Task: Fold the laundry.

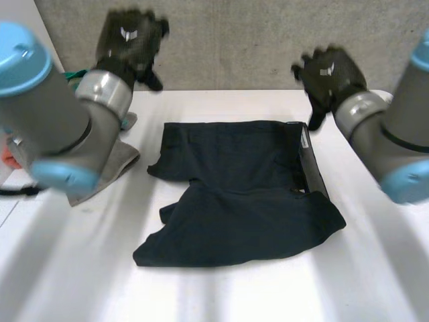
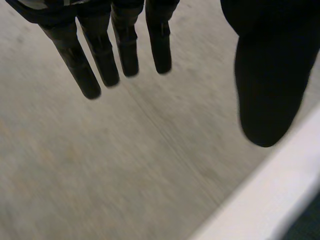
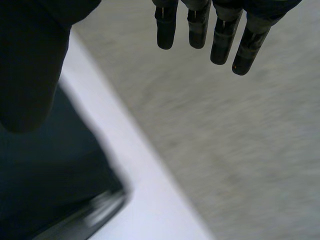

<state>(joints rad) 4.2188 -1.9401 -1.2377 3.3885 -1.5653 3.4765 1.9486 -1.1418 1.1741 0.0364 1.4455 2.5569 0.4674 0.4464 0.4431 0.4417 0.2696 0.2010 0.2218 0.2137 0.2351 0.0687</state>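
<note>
While neither hand touches it, garment: a dark navy pair of cloth shorts (image 1: 241,194) lies flat but rumpled, its nearest part folded over into a loose flap with an uneven edge.
Table: a smooth white tabletop (image 1: 80,268) bears the shorts and shows bare on their near side and to both sides of them.
Waistband: a black band with a pale inner strip (image 1: 310,161) runs along the shorts' right side, from near to far.
Left arm: a grey tube with light-blue caps (image 1: 40,114), to the left of the shorts and above the tabletop.
Right arm: the same grey and light blue (image 1: 395,141), to the right of the shorts.
Right hand: the black right hand (image 1: 330,75) hangs in the air beyond the shorts' far right corner, fingers (image 3: 200,30) straight and spread from the thumb, holding nothing.
Left hand: the black left hand (image 1: 129,40) hangs beyond the shorts' far left corner, well apart from them, fingers (image 2: 105,60) straight, thumb held wide, holding nothing.
Backdrop: a grey concrete surface (image 1: 234,40) lies past the shorts, beyond the table's far edge.
</note>
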